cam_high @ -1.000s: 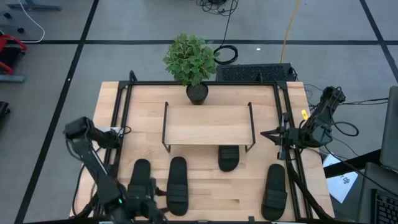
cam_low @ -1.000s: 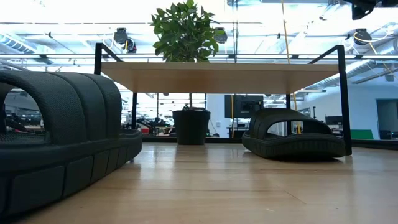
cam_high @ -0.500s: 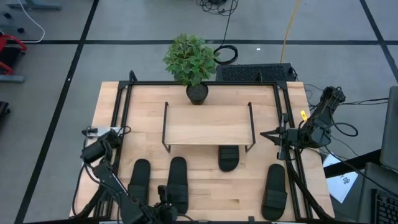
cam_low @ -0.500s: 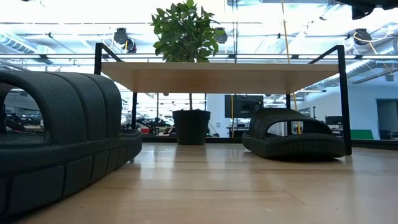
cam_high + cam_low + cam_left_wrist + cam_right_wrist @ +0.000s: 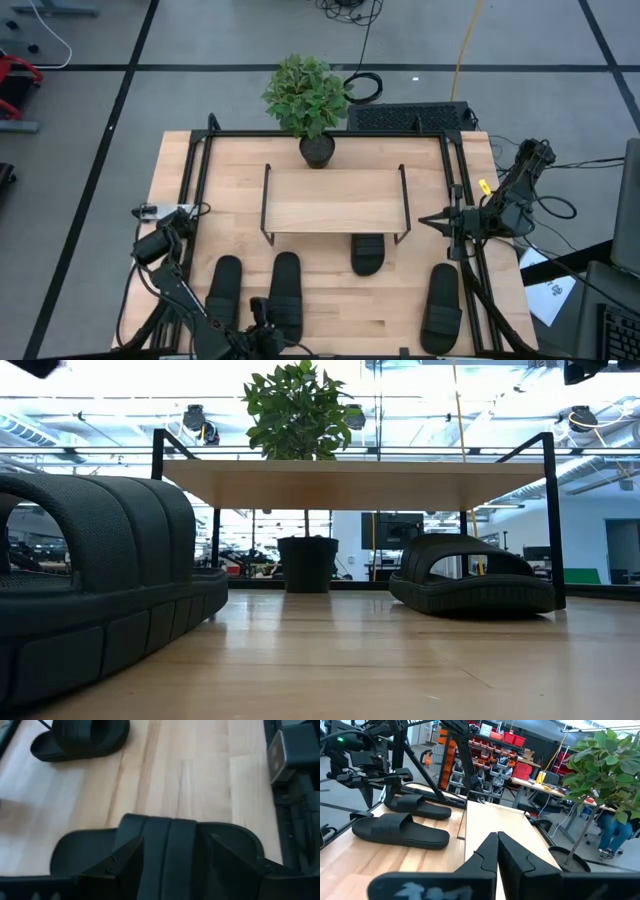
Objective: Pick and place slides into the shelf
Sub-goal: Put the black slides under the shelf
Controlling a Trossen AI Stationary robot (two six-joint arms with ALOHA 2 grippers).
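Four black slides lie on the table. In the high view they are the leftmost slide [image 5: 223, 290], the second slide [image 5: 286, 295], a third slide [image 5: 368, 252] with its far end under the shelf [image 5: 335, 200], and a fourth slide [image 5: 441, 305] near the right edge. My left gripper [image 5: 262, 316] is open low over the second slide [image 5: 165, 845]. Its fingers [image 5: 125, 862] stand on either side of the ribbed strap [image 5: 172, 837]. My right gripper [image 5: 427, 218] is shut [image 5: 496, 845] and waits by the table's right rail, pointing left. My left gripper is open over the second slide's strap from above, with its fingers across the slide. I cannot tell whether the fingers touch the strap. The slide lies flat on the table.
A potted plant [image 5: 310, 100] stands behind the shelf at the table's far edge. Black rails [image 5: 195, 180] run along the table's sides. In the low view one slide [image 5: 470, 585] sits under the shelf top [image 5: 350, 480], and another slide [image 5: 90, 600] is close at the left.
My left arm has folded in, and its gripper has come down over the second slide. That move came in the first half second, and the gripper has stayed there since. The slides have not moved.
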